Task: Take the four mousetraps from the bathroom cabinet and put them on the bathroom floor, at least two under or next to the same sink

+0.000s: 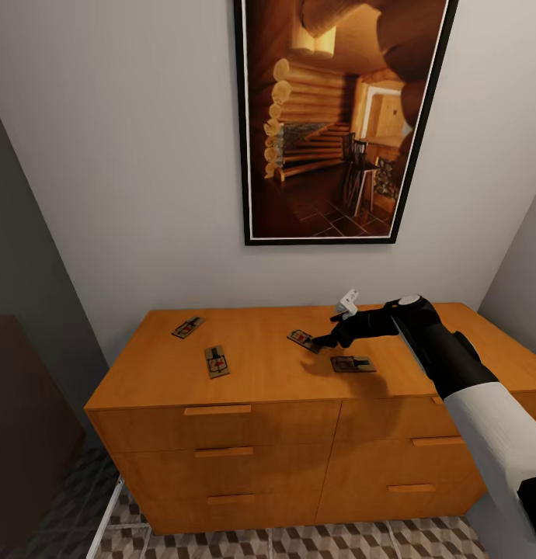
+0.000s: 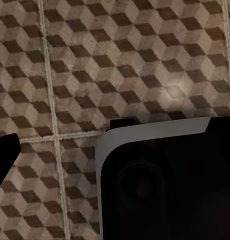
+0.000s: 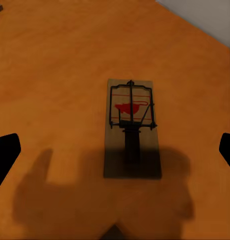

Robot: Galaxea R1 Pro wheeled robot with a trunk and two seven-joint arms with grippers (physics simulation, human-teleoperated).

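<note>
The wall (image 1: 144, 155) behind carries a large black-framed picture (image 1: 342, 116) of a log interior. Below it stands the cabinet (image 1: 260, 458), orange-brown, with bar handles on its drawer fronts; its top is bare wood apart from the traps. The floor (image 1: 338, 543), tiled in a brown, beige and white cube pattern, shows along the cabinet's foot and again in the left wrist view (image 2: 120, 65), where pale grout lines cross it.

The right arm (image 1: 470, 388), white with a black forearm, reaches in over the right half of the cabinet top.

The right end effector (image 1: 324, 340) hangs above the top, near its middle, released: in the right wrist view its two dark fingertips (image 3: 6, 155) stand well apart at either side, touching nothing.

The left end effector (image 2: 60, 150) faces the floor; one dark fingertip shows at the edge of its wrist view, and whether it is released or clenched cannot be told.

Four mousetraps lie flat on the cabinet top:
- trap one (image 1: 189, 327), near the back left corner;
- trap two (image 1: 217, 361), left of centre, nearer the front edge;
- trap three (image 1: 303, 339), near the middle, just beside the right fingertips;
- trap four (image 1: 353, 363), right of centre, under the forearm.

The right wrist view shows one trap (image 3: 131, 127) between the spread fingers, partly in their shadow.
</note>
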